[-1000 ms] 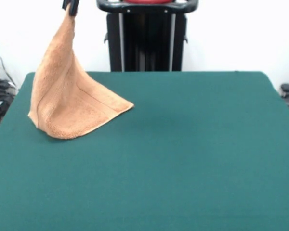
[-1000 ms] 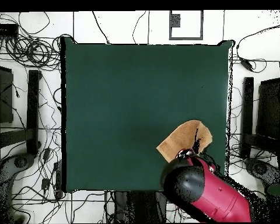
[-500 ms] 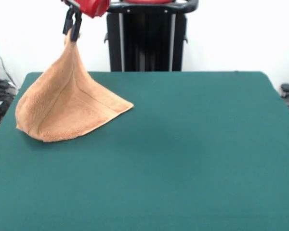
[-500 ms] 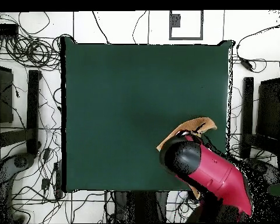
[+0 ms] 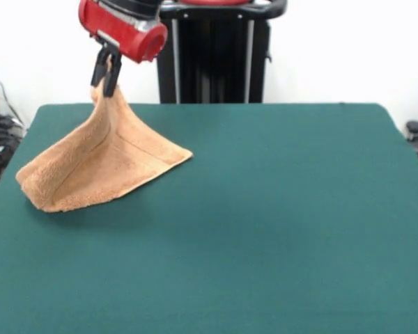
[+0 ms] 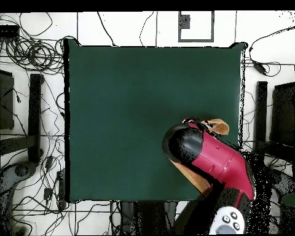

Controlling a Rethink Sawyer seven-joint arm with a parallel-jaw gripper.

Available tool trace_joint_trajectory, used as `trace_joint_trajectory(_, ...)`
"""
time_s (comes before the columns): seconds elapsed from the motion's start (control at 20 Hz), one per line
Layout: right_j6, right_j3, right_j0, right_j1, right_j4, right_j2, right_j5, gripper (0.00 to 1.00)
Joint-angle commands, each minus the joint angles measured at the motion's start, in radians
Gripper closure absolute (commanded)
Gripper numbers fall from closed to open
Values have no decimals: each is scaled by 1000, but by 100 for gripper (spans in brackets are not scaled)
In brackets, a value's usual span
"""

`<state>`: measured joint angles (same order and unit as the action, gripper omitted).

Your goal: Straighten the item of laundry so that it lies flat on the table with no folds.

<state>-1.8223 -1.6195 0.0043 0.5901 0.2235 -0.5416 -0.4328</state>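
1. Jaws of the gripper (image 5: 106,75) are closed on the top corner of the towel (image 5: 101,163), two black fingers (image 5: 112,69) pinching the cloth from either side in the front view.
2. Above the fingers sits the red, round end of the arm (image 5: 122,29), reaching down from the upper left of the front view.
3. From that pinched corner the orange-tan towel hangs in a tent shape, widening down to the bench (image 5: 265,229).
4. Its lower edge rests on the green cloth: one corner points toward the middle of the bench, the other lies near the left edge in the front view.
5. A woven band stripe (image 5: 136,154) runs along the towel just inside its edge; the lowest part curls under in a soft fold.
6. The towel is not flat; most of it is lifted, with only its bottom border touching the bench.
7. From overhead, the arm (image 6: 208,157) covers nearly all of the towel (image 6: 219,126); only two small tan pieces show beside it, one near the bench's right edge (image 6: 241,110) and one near its bottom edge.
8. The gripper itself is hidden under the arm in the overhead view.
9. Cables (image 6: 27,55) lie on the floor around the bench in the overhead view.
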Motion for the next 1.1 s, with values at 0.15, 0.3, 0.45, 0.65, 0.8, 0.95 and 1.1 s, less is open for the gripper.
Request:
trace_joint_trajectory(0.15, -310, 134, 69, -110, 110, 82, 53, 100)
trace_joint_trajectory(0.3, -316, 168, 80, -131, 142, 84, 30, 100)
trace_joint_trajectory(0.45, -327, 204, 94, -155, 173, 78, 13, 100)
trace_joint_trajectory(0.65, -354, 239, 116, -186, 214, 57, 5, 100)
trace_joint_trajectory(0.8, -386, 269, 142, -218, 252, 25, -7, 100)
trace_joint_trajectory(0.95, -401, 305, 152, -248, 292, 18, -11, 100)
trace_joint_trajectory(1.1, -435, 355, 170, -283, 333, 1, -42, 100)
